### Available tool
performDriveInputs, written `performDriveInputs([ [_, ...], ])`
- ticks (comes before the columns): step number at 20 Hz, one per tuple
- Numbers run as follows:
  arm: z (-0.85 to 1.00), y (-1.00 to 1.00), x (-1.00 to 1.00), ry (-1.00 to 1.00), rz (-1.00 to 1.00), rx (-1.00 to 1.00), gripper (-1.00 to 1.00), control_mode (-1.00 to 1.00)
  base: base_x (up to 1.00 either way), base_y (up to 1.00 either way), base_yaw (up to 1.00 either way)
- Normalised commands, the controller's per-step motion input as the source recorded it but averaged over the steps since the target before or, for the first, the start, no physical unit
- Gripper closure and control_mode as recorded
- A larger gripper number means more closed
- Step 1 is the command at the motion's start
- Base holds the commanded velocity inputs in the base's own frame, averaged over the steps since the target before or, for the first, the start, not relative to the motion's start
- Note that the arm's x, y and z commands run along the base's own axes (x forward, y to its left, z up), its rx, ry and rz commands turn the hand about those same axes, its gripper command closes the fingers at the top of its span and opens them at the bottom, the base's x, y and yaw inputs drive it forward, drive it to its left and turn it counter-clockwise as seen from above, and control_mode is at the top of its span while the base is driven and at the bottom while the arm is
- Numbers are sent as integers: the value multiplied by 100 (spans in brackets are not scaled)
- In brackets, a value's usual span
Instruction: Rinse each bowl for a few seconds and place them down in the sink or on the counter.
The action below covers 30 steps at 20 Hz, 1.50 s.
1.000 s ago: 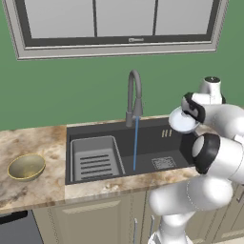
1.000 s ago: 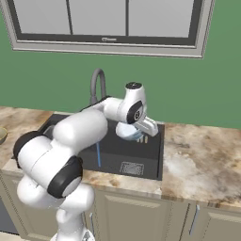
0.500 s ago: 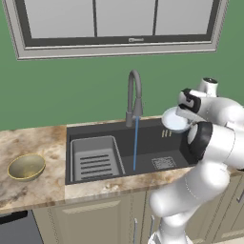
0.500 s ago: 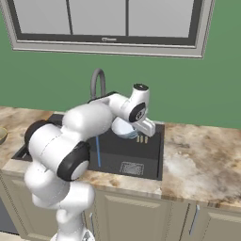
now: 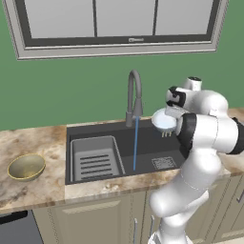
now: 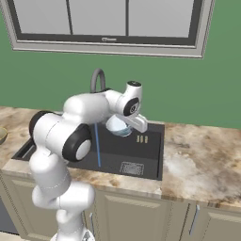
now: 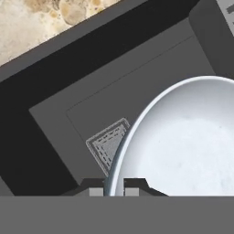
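So the gripper point(image 7: 114, 191) is clamping the rim of the blue bowl point(image 5: 164, 119), one finger inside and one outside, holding it up in the air over the right side of the sink point(image 5: 147, 147). In the hand view you're looking down past the pale bowl at the dark basin floor and the square drain point(image 7: 108, 145) underneath.

The faucet point(image 5: 134, 95) is running, a thin stream is dropping straight into the basin. But the blue bowl is sitting to the right of that stream, near it and not under it as far as I can tell. In the right base view the water line is also passing left of the bowl. So I'm reading this one as mid-rinse at best, or on its way in or out of the water, can't say which from this.

The gold bowl point(image 5: 26, 166) is sitting on the counter point(image 5: 43, 186) well to the left of the sink, upright, nothing touching it. No way of telling whether it's been rinsed.

My guess on progress: roughly halfway or less. What's left for sure is putting the blue bowl down in the sink or on the counter, and probably doing the gold one too.
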Motion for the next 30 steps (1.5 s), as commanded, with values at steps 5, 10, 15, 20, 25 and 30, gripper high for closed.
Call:
performDriveInputs([
  [5, -24, 20, 21, 5, 1, 7, 100, -100, 0, 0, 0],
  [10, -23, 26, 24, 5, 0, 8, 100, -100, 0, 0, 0],
  [15, -25, 27, 23, 5, 0, 8, 100, -100, 0, 0, 0],
  [20, -21, 24, 15, 1, 0, 8, 100, -100, 0, 0, 0],
  [25, -17, 18, 21, 0, 0, 6, 100, -100, 0, 0, 0],
  [30, -19, 22, 24, 0, 0, 3, 100, -100, 0, 0, 0],
])
